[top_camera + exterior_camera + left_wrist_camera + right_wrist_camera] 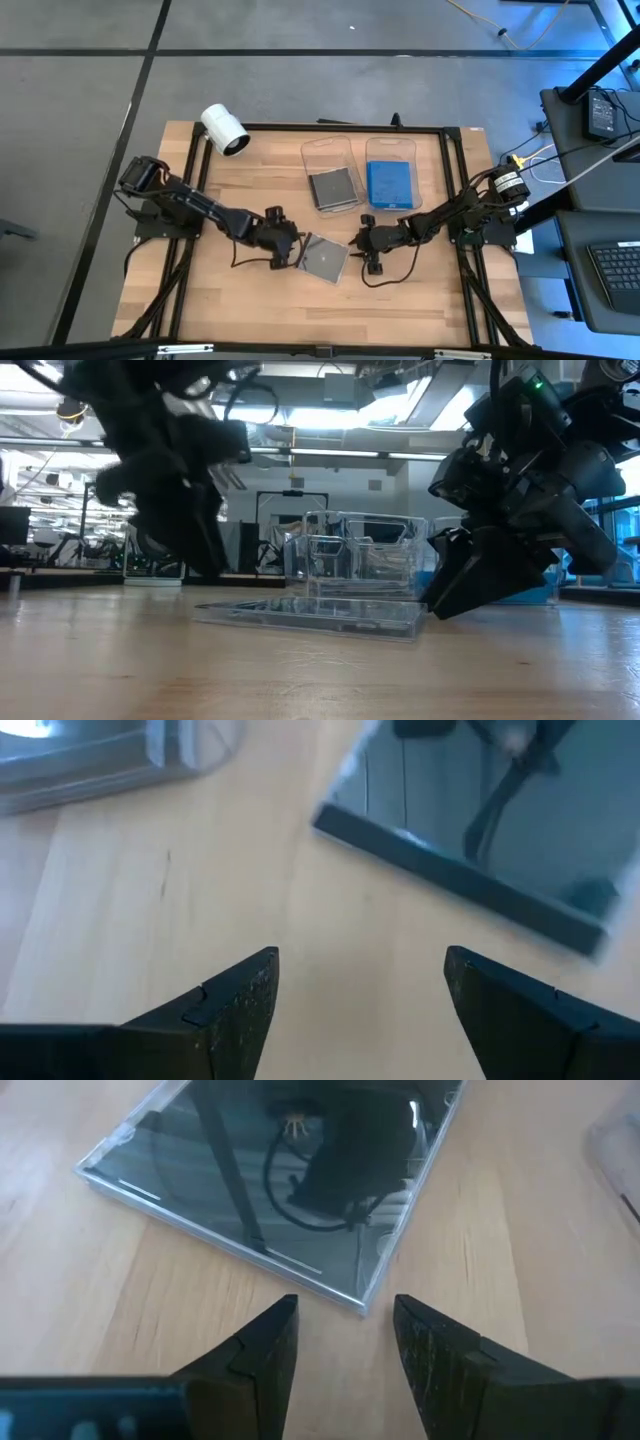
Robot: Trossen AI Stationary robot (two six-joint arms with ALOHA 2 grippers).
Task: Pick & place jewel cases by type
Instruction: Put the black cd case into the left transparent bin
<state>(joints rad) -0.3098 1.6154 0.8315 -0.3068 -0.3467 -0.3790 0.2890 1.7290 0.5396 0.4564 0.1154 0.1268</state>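
Observation:
A dark grey jewel case (326,259) with a clear lid lies flat on the wooden table between my two grippers. My left gripper (298,252) stands open just off the case's left side; in its wrist view the case's dark spine edge (460,870) lies ahead of the fingers, with bare wood between them. My right gripper (360,245) is open at the case's right side, and one corner of the case (365,1305) reaches just up to the gap between its fingertips. Another dark case (334,188) and a blue case (391,184) lie in tubs at the far side.
Two clear tubs stand side by side at the table's far middle, the left tub (320,150) holding the dark case and the right tub (390,145) the blue one. A white cylinder (224,129) lies at the far left corner. Bare wood stretches toward the near edge.

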